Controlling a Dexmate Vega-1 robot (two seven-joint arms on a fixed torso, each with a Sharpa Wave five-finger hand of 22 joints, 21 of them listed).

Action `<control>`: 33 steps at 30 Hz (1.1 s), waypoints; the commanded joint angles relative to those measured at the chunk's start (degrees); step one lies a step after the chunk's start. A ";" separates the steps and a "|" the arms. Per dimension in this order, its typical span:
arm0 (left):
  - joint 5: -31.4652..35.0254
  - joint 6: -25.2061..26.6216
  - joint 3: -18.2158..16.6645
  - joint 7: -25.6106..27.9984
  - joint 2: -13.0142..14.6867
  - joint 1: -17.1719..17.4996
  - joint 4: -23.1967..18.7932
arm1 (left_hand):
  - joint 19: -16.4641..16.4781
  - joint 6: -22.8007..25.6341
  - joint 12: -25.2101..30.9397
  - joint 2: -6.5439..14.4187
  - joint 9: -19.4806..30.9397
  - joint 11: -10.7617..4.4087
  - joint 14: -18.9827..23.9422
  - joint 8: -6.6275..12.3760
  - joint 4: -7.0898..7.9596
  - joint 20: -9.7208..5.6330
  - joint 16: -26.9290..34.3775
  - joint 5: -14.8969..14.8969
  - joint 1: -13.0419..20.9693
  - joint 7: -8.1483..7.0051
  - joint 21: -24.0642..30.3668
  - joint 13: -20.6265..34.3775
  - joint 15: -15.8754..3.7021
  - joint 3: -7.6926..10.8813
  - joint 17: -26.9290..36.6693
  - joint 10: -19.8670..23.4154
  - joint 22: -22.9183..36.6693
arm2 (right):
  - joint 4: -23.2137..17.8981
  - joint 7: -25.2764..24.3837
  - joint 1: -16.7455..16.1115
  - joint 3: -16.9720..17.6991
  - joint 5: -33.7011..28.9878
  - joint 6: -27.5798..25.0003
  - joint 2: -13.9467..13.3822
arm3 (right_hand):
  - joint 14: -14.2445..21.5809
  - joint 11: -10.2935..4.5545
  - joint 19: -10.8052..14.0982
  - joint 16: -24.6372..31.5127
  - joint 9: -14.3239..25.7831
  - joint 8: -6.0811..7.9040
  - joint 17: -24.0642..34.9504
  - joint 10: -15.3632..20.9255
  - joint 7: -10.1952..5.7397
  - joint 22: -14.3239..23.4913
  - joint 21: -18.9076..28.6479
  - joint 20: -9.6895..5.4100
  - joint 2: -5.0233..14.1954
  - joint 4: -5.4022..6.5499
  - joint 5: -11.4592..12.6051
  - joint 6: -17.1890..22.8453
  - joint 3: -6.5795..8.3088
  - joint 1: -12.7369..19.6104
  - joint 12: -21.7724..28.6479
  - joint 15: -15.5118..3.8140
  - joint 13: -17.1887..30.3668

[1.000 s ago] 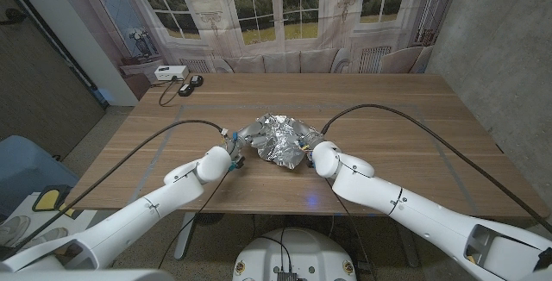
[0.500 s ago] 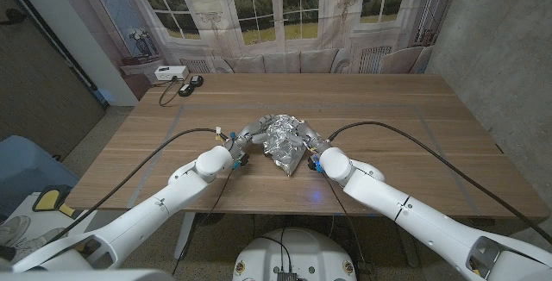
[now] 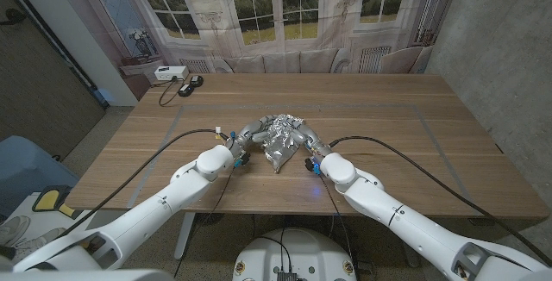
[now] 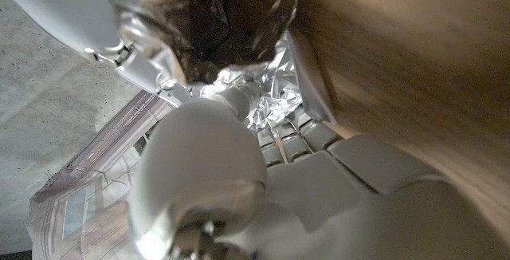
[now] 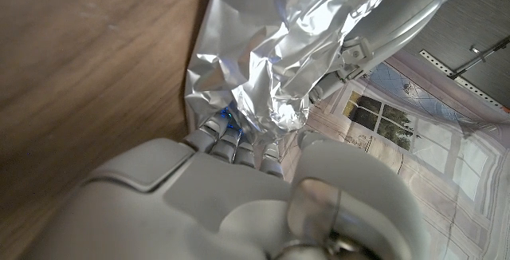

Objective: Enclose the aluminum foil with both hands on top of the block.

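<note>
A crumpled lump of aluminum foil [image 3: 281, 138] sits at the middle of the wooden table [image 3: 388, 117]. My left hand [image 3: 245, 144] presses against its left side with fingers curled onto it. From the other side my right hand [image 3: 310, 150] cups the foil. Whatever is under the foil is hidden. The left wrist view has the foil [image 4: 267, 100] bunched over my left hand's fingers [image 4: 307, 136], with the right hand [image 4: 76, 9] beyond. In the right wrist view the foil [image 5: 255, 68] lies over my right hand's fingers [image 5: 227, 140], and the left hand's fingers [image 5: 390, 21] hold its far side.
A white box [image 3: 170, 72] and a small black object [image 3: 188, 81] with a cable lie at the table's far left corner. Black cables [image 3: 397, 147] arc from both wrists over the table. A blue chair [image 3: 21, 165] stands at the left.
Both hands have closed in toward each other, squeezing the foil from a wide lump into a narrower, taller lump. The right wrist shifted slightly rightward.
</note>
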 commanded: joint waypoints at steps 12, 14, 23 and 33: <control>-0.65 -0.25 0.27 1.38 0.00 -0.08 -0.63 | 4.99 2.11 0.24 1.09 0.17 0.30 2.28 -0.02 2.24 3.16 0.16 0.60 0.41 0.18 1.34 0.05 -2.28 2.57 0.45 2.24 0.86 | 0.22 -2.75 -0.16 0.05 -2.34 2.25 -0.28 | 1.06 -0.32 1.63 0.28 0.16 0.33 -0.19 0.83 0.18 0.13 0.60 -0.47 0.71 -0.65 0.74 1.36 1.00 0.03 0.38 -0.24 0.08; -0.27 0.29 0.26 1.85 0.34 0.12 -1.45 | 3.54 2.04 -0.31 0.74 0.17 0.66 1.46 -0.43 2.53 3.98 -0.49 0.51 0.53 0.13 1.03 0.05 -1.84 3.29 0.40 1.70 0.89 | -0.39 -2.68 -0.05 -0.01 -2.83 1.86 -0.77 | 1.38 0.08 1.87 0.17 0.12 0.28 -0.48 1.08 0.57 0.10 0.59 0.19 0.58 -1.29 0.88 1.48 1.75 0.59 0.43 0.24 0.07; 5.20 3.80 0.02 7.14 3.23 1.65 -7.93 | -11.58 -1.51 -5.21 -5.00 0.23 2.89 -8.69 -3.67 3.20 11.17 -3.16 -0.32 -9.66 -0.32 -5.06 0.47 3.87 -7.16 -0.36 -6.06 -0.07 | -3.25 -4.55 -0.39 0.64 -5.52 1.00 -2.72 | 2.45 1.80 2.06 -0.86 -0.10 -0.29 -2.56 1.51 1.51 -0.08 -0.10 4.15 -2.92 -7.13 -0.46 1.50 2.71 4.82 0.58 2.21 -0.13; 8.77 3.73 -0.37 9.80 4.36 2.55 -10.61 | -17.34 -5.32 -6.42 -6.34 0.19 3.14 -15.07 -4.45 3.26 13.00 -3.30 -0.16 -15.37 -0.68 -7.62 0.67 5.68 -11.54 -0.36 -11.22 -0.19 | -5.25 -4.93 -0.77 1.22 -7.19 0.43 -4.33 | 2.43 1.54 1.50 -1.40 -0.19 -1.33 -3.30 -0.20 0.05 -0.07 -0.91 6.23 -5.55 -8.37 -1.58 -1.10 0.69 3.93 -0.05 2.90 -0.24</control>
